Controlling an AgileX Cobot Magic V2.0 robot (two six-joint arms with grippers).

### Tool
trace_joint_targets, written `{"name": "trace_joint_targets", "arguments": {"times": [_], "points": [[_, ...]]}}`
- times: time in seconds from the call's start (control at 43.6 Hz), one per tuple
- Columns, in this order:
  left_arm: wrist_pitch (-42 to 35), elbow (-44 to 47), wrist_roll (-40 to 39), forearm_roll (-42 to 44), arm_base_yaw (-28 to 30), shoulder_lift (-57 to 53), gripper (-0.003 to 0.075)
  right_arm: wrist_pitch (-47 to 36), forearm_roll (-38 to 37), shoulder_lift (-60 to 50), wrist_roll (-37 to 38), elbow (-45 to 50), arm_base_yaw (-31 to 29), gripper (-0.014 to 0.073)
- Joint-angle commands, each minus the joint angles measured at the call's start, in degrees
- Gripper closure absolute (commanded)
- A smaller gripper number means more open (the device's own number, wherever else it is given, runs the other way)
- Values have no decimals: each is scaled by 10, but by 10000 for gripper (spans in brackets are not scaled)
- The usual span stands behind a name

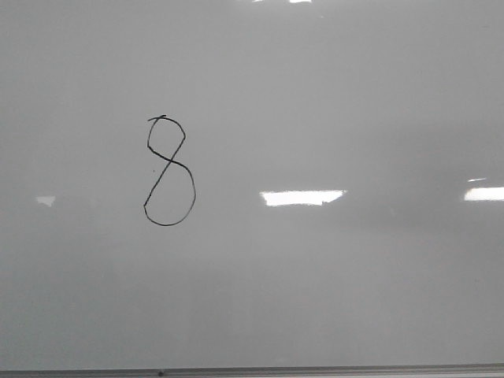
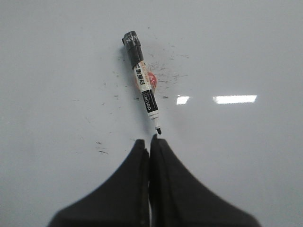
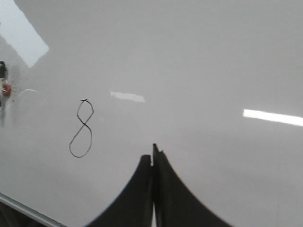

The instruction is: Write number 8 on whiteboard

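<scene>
- Left pincer [image 2: 149,139]: one; fingers pressed together, gripping nothing; likely parked clear after release
- Marker [image 2: 142,82]: one; lies uncapped on the whiteboard [image 2: 246,52], tip just short of that pincer, among ink smudges
- Right pincer [image 3: 152,153]: one; pressed together, empty, apart from the figure
- Number 8 [image 1: 168,172]: one; complete, left of centre on the board; task appears finished

The whiteboard [image 1: 354,94] is glossy pale grey-white with bright white rectangular reflections and a thin grey strip along its edge. The number 8 [image 1: 169,171] is a thin black line. The marker [image 2: 143,87] has a black cap, a white printed label, and a black tip. Both end effectors are black.
</scene>
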Motion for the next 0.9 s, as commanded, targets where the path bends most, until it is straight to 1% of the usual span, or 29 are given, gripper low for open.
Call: {"name": "trace_joint_targets", "arguments": {"times": [0.0, 0.046, 0.092, 0.138, 0.207, 0.344, 0.597, 0.689, 0.757, 0.872], "points": [[-51, 8, -2, -6, 1, -8, 741, -45, -166, 6, 159, -17, -4, 661], [-51, 8, -2, -6, 1, -8, 741, -47, -220, 6, 223, -17, -4, 661], [-51, 8, -2, -6, 1, -8, 741, -48, -269, 6, 260, -17, -4, 661], [-51, 8, -2, -6, 1, -8, 741, -48, -297, 6, 279, -17, -5, 661], [-51, 8, -2, -6, 1, -8, 741, -48, -317, 6, 279, -15, -12, 661], [-51, 8, -2, -6, 1, -8, 741, -61, -320, -1, 278, 9, -64, 661], [-51, 8, -2, -6, 1, -8, 741, -107, -320, -63, 278, 113, -170, 661], [-51, 8, -2, -6, 1, -8, 741, -115, -320, -89, 278, 149, -191, 661], [-51, 8, -2, -6, 1, -8, 741, -84, -320, -105, 278, 148, -198, 661], [-51, 8, -2, -6, 1, -8, 741, -67, -320, -134, 278, 148, -200, 661]]}}
